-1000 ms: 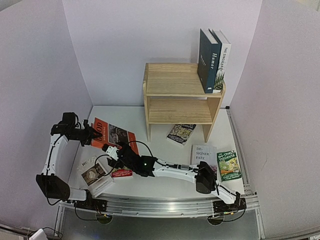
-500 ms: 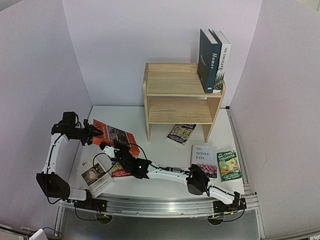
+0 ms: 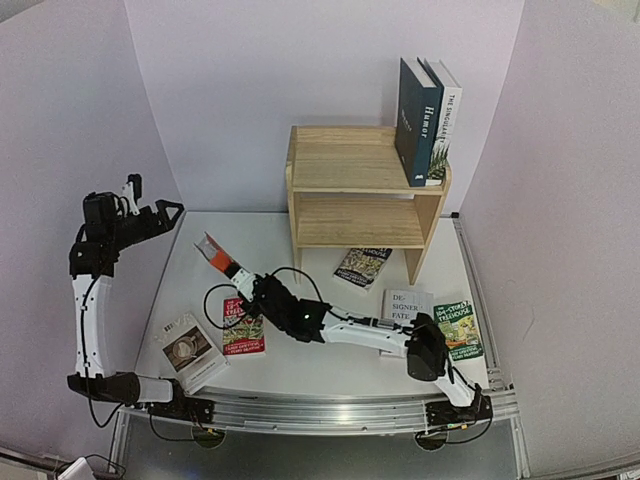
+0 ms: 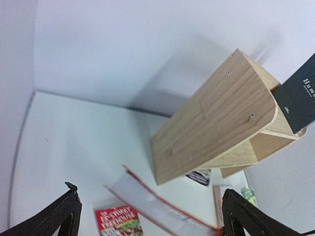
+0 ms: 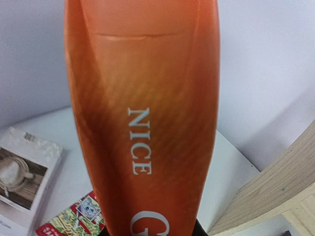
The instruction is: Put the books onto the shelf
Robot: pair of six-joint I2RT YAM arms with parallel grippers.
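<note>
An orange book (image 3: 214, 250) stands tilted on edge above the table's left half, with my right gripper (image 3: 243, 277) shut on its lower end. Its spine (image 5: 142, 123) fills the right wrist view and hides the fingers. My left gripper (image 3: 155, 200) is open and empty, raised at the far left, apart from the book; its fingertips (image 4: 61, 211) frame the scene below. The wooden shelf (image 3: 355, 185) stands at the back, with a dark teal book (image 3: 415, 115) and a white book (image 3: 446, 112) upright on its top tier at the right end.
Lying flat on the table are a red book (image 3: 243, 325), a white book with a cup picture (image 3: 188, 347), a dark patterned book (image 3: 362, 266) by the shelf's foot, a white book (image 3: 408, 305) and a green book (image 3: 457, 330). Purple walls enclose three sides.
My left gripper has opened, let go of the orange book and swung up and to the left. My right gripper has shut on that book and lifted it on edge, moving slightly right.
</note>
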